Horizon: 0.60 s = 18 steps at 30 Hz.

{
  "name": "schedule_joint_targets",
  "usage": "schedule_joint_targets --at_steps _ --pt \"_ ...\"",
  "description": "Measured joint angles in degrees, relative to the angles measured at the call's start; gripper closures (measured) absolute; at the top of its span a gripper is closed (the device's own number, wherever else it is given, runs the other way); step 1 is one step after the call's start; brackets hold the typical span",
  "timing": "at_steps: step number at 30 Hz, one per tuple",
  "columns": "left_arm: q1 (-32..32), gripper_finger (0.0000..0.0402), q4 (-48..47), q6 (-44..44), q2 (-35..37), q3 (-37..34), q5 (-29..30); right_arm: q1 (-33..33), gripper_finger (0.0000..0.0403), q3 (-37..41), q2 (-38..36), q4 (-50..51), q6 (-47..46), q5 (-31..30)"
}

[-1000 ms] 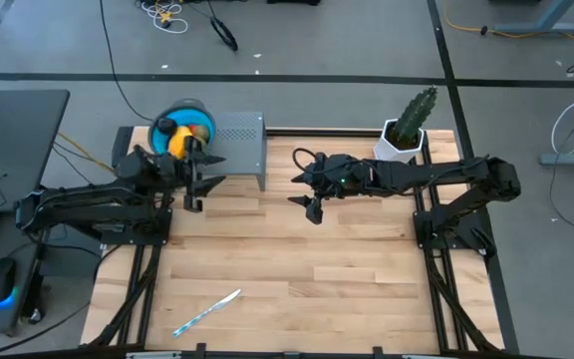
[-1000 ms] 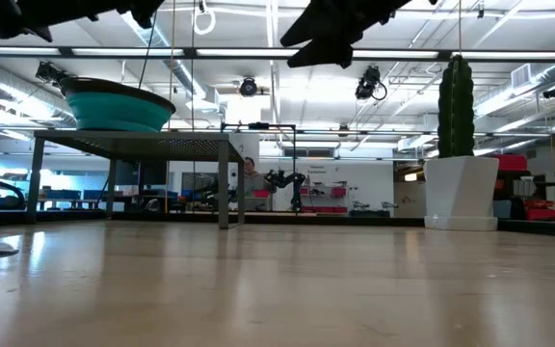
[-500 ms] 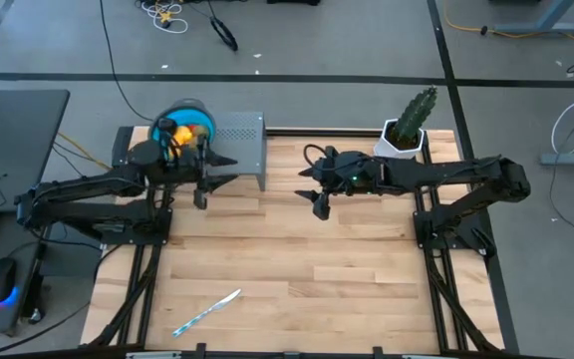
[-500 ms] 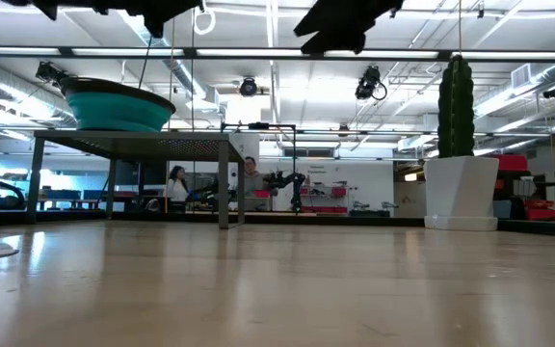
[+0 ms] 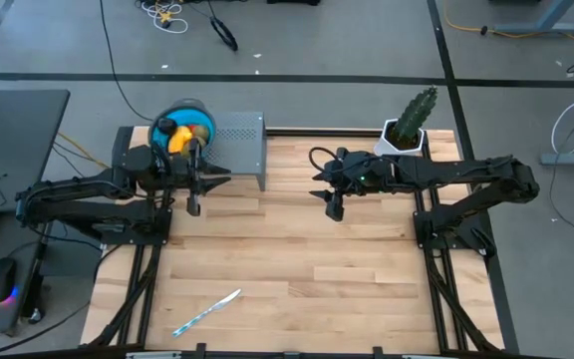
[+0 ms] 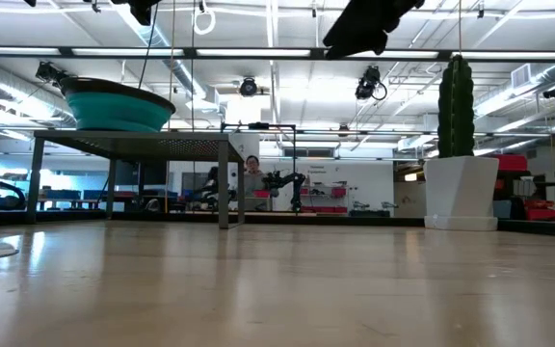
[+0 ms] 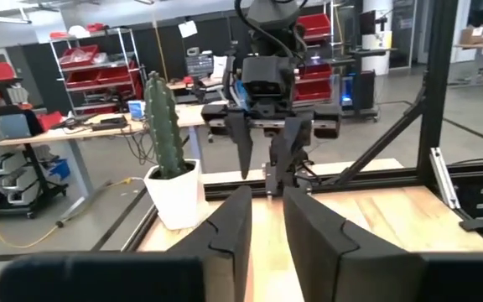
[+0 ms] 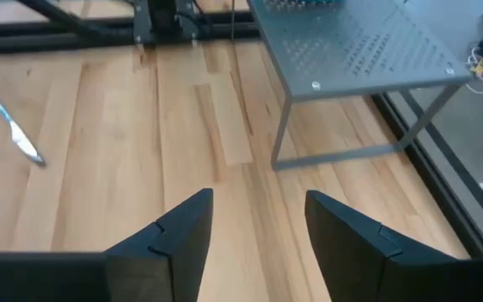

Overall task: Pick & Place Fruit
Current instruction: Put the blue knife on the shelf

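While both arms are hovering above the wooden table [image 5: 287, 259], the fruit [image 5: 179, 138] is sitting in the teal bowl [image 5: 189, 112] at the upper left of the high view, where a yellow-orange piece is showing above the rim (any other pieces are too small to make out). That bowl is resting on the grey perforated shelf [image 5: 237, 135], and in the low view it is appearing as a teal dish [image 6: 116, 104] on top of the raised stand at the left.

The left gripper [image 5: 195, 178] is hanging just below the bowl in the high view, beside the shelf's left end, and its fingers [image 7: 229, 228] are standing with only a narrow gap between them, holding nothing. The right gripper [image 5: 333, 203] is hovering near the middle of the frame, to the right of the shelf, with its fingers [image 8: 189, 225] partly open and empty over bare boards.

Toward the upper right of the high view, the cactus [image 5: 414, 112] in its white pot is standing at the table's far edge. Down at the lower left, the white-and-blue knife [image 5: 207, 311] is lying flat on the wood, well apart from both grippers.
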State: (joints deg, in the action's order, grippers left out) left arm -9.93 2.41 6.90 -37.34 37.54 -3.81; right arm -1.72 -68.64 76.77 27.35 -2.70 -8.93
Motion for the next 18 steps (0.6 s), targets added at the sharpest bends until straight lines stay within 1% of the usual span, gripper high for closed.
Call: schedule_joint_targets --at_steps 5,8,12,18 --pt "0.0 0.0342 0.0 0.8 0.0 0.0 0.2 0.0 0.0208 0.0 -2.9 3.5 -1.4 -0.1" --pt "0.0 0.0349 -0.2 1.3 0.0 0.0 0.2 0.7 0.0209 1.4 -5.8 4.4 -1.9 -2.2" --pt "0.0 0.0354 -0.5 1.9 0.0 0.0 -0.1 1.2 0.0209 8.2 -12.1 1.7 -3.0 -5.6" --pt "0.0 0.0352 -0.4 2.0 0.0 0.0 -0.3 1.1 0.0209 22.0 -24.2 -8.3 -2.4 -6.0"
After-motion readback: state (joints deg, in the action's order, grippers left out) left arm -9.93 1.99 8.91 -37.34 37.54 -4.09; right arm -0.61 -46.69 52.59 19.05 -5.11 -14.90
